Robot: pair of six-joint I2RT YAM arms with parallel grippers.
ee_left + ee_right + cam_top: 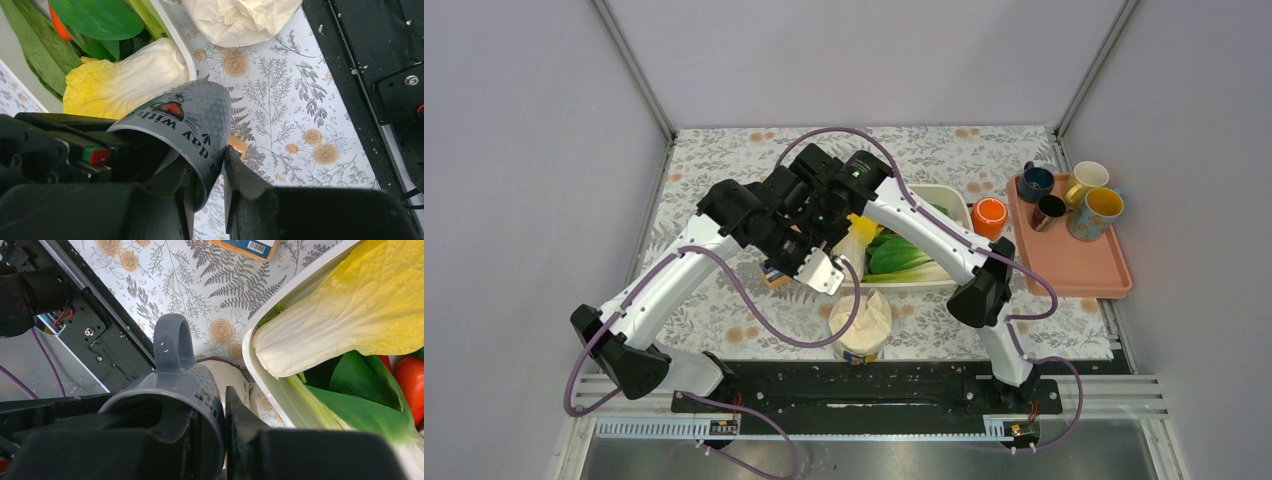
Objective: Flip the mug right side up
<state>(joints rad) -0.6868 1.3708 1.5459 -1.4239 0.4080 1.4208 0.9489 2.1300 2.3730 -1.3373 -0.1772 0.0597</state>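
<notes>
Grey mug (186,117) in a two-arm handover above the floral cloth (300,100), just beside the near rim of the white bin (248,352) holding the cabbage (125,82) and green leaves.

Left gripper (209,180): its jaws are pinching the mug's wall at the rim, one finger lying inside the mouth and the other pressing on the lettered outside. Right gripper (218,415): it is pinching the rim in the same way, with the handle (172,340) pointing away from its fingers. In the top view the two wrists are crowding together over the middle of the table and hiding the mug almost wholly.

Governing relation: in both wrist views the mouth is facing the fingers and the closed base is pointing away from them, so the mug's long axis is running outward from each tool. It appears roughly upright and clear of the table. Neither arm is nearer, since both are touching the rim.

Judgement: the righting is probably all but done. One gripper will likely have to release before the other can set the mug down (two grips on one rim leave little freedom to move), and the bin's edge is lying close to that path.
</notes>
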